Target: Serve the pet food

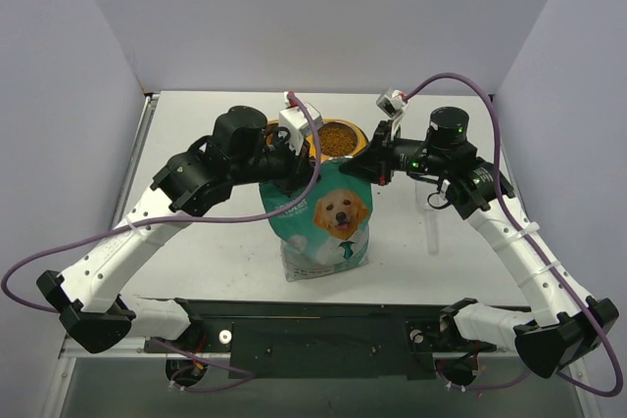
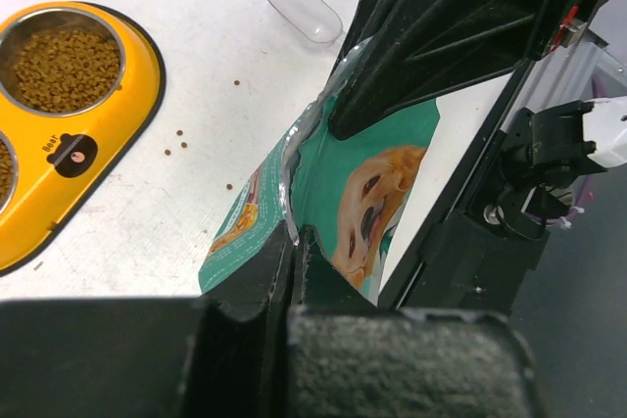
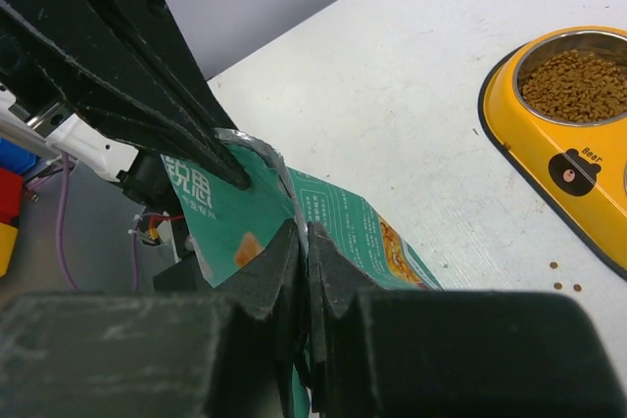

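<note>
Bright, even light — near claws blurred.

White table (image 1: 225, 254), plain pale walls (image 1: 323, 17) around

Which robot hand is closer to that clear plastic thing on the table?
Right. The right gripper pinches the bag at the corner toward the clear plastic thing; the left gripper pinches the opposite corner, farther away.

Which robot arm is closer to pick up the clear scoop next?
Probably right. The scoop lies right of the bag, nearer the right gripper; the left gripper is across the bag. Both pinch the bag's top.
</note>
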You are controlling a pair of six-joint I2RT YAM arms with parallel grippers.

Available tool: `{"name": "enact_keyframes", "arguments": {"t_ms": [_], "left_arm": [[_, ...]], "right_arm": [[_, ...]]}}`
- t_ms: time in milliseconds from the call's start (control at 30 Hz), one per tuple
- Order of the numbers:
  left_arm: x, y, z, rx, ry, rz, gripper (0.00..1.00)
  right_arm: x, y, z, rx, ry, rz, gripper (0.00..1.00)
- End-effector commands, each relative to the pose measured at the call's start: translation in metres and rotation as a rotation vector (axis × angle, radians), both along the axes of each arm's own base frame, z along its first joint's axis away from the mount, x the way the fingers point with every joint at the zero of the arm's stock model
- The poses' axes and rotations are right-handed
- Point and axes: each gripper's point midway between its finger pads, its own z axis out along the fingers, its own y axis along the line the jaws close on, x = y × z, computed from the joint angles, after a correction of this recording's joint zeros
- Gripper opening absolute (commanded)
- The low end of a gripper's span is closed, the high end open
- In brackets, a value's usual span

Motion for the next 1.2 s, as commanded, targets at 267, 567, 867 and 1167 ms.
{"name": "enact_keyframes", "arguments": {"t_ms": [267,567,867,1167], "left_arm": [[-0.001,0.03,0.028,0.029,-0.095,0.117,0.22],[-0.002,0.028,0.017,0.056,-0.055,0.096,0.0],[-0.006,0.043,0.014,0.071,-0.036,0.135,0.21],[-0.008,0.051,0.008,0.103,-0.037,0.146,0.0]], "right_arm": [[0.011,-0.011,0.03,0.042,-0.148,-0.078,0.0],[0.01,-0.011,0.031,0.043,-0.153,-0.073,0.0],[0.011,-0.015,0.033,0.044,-0.165,-0.085,0.0],[0.012,-0.017,0.032,0.043,-0.164,-0.089,0.0]]}}
